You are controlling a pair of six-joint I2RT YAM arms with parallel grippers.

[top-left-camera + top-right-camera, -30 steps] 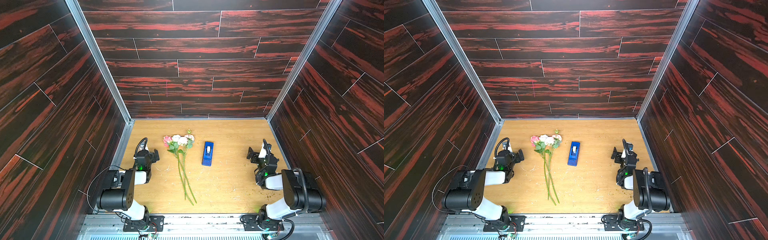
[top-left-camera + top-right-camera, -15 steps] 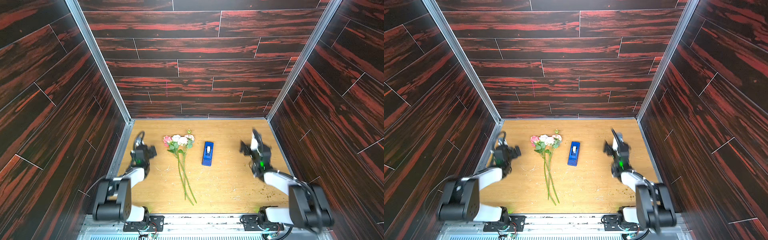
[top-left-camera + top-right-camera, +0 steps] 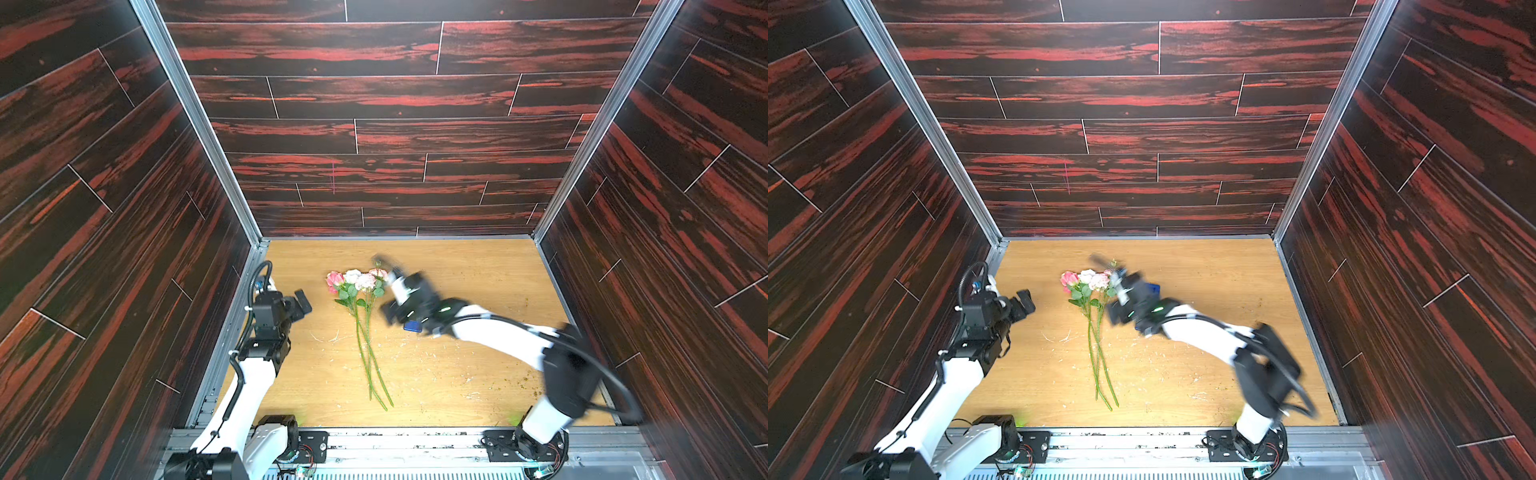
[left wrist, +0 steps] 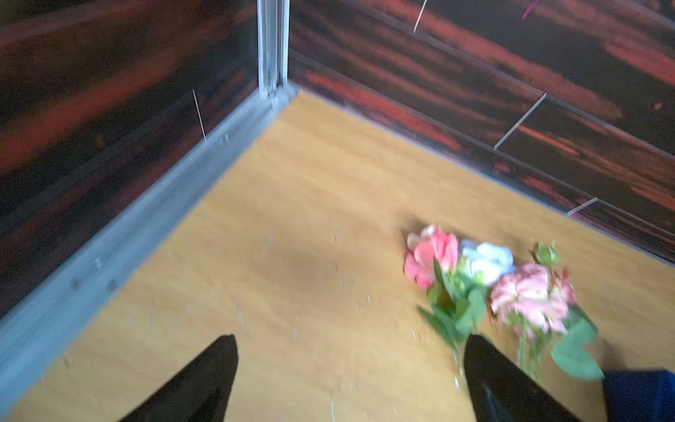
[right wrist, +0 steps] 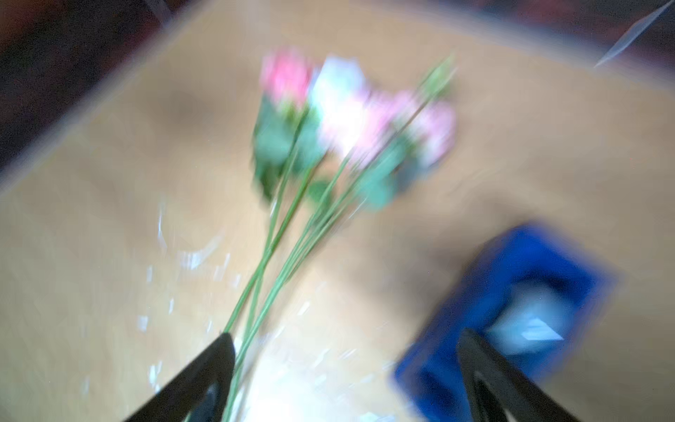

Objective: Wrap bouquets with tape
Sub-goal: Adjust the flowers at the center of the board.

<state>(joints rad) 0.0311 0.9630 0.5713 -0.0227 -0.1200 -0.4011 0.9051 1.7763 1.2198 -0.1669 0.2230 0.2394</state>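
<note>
Right tool: fingers apart, empty, hovering between the bouquet stems and the blue tape dispenser, likely lining up for the stems. Left tool: apart, empty, beside the bouquet. Bouquet lies flat mid-counter, unwrapped.

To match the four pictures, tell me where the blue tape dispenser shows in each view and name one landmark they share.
In a top view: tape dispenser, a blue sliver under the right arm, beside the bouquet.
In a top view: a blue corner past the right arm.
Left wrist: dark blue edge beyond the bouquet's leaves.
Right wrist: blurred blue box beside the stems.
Shared landmark: the bouquet's pink and white heads.
</note>
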